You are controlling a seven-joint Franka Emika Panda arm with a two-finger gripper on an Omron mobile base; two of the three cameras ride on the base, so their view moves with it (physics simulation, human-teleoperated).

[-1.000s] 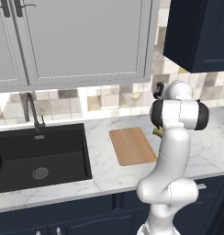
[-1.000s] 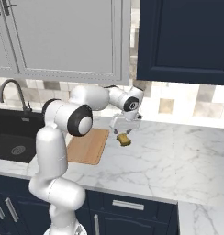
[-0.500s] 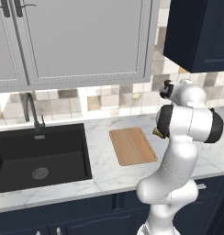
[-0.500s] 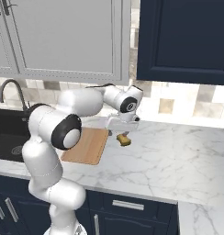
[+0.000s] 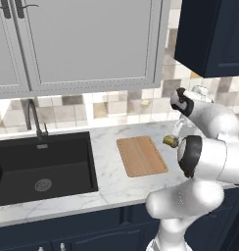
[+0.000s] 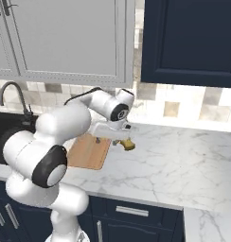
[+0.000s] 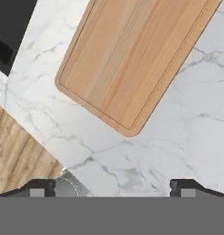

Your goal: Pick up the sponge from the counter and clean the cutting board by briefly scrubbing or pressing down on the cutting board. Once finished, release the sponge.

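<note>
**Jaws wide apart, sponge on the counter beside the board**

In the left base view we see the board (image 5: 141,156) lying flat on the white counter (image 5: 107,171), a little to the right of the black sink (image 5: 40,166). The sponge (image 5: 169,141) lies on the counter just beside the board's far right corner; whether it touches the board we cannot tell here. The arm rises at the lower right, and its big joint covers the counter right of the sponge. A dark tap (image 5: 35,119) stands behind the sink, and grey cabinets (image 5: 82,44) hang above.

In the right base view the arm bends over the board (image 6: 89,151), and the hand hangs low over the board's right edge. The jaws (image 6: 110,140) are released and hold nothing: one finger points down over the board and the other comes down just left of the sponge (image 6: 128,144). The sponge rests on the counter (image 6: 183,165), just right of the board and not on it. If the finger touches it, we cannot say.

In the hand view the board (image 7: 132,59) runs slantwise across the upper part, with its thin groove and two rounded corners clear to see. Around it is the marble counter (image 7: 187,137). The two fingertips (image 7: 185,186) stand far apart at the bottom, with bare counter between them.
</note>
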